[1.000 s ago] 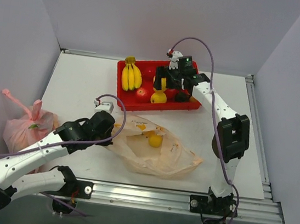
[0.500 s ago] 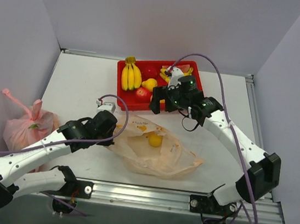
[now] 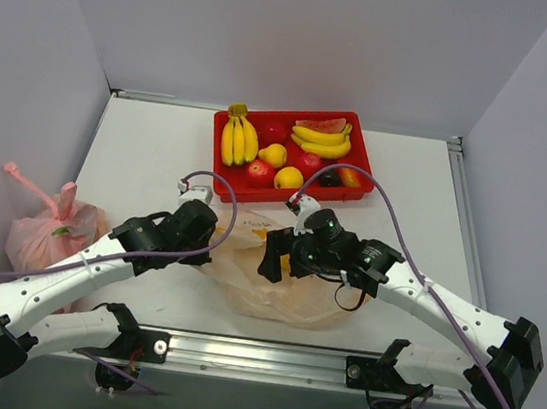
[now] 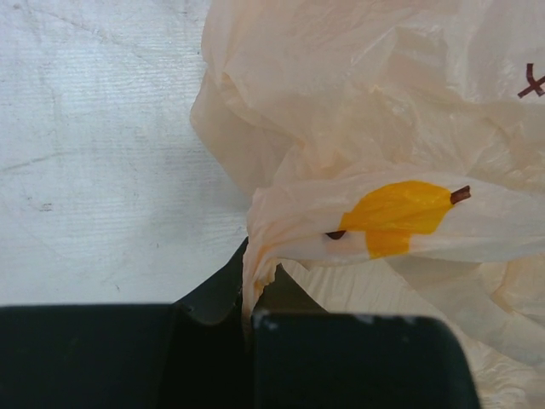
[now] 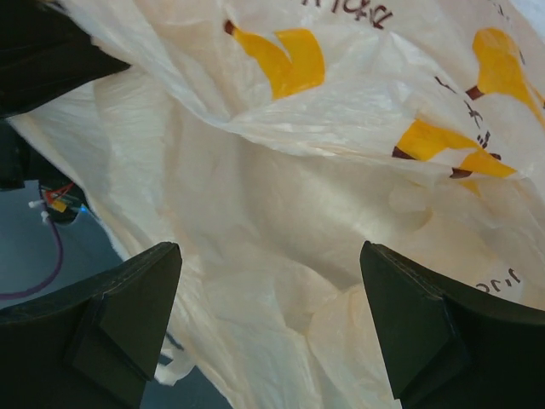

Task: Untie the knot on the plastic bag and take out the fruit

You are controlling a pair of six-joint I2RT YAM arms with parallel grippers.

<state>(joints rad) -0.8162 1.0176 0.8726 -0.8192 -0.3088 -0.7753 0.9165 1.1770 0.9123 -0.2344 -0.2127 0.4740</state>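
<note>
Apparent state: knot undone, pale peach-orange plastic bag (image 3: 243, 286) slack, surface 6 o'clock. Its edge pinched by left fingers (image 4: 249, 328); right fingers (image 3: 280, 254) spread wide above. At 12 o'clock, red plastic tray (image 3: 239, 197) holds round fruit (image 3: 288, 177); leftovers in bag unclear.

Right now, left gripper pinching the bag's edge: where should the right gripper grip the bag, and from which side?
Probably the raised fold of the bag, from above: it stands proud of the film, facing the right gripper's open jaws, away from the left gripper's pinch.
</note>
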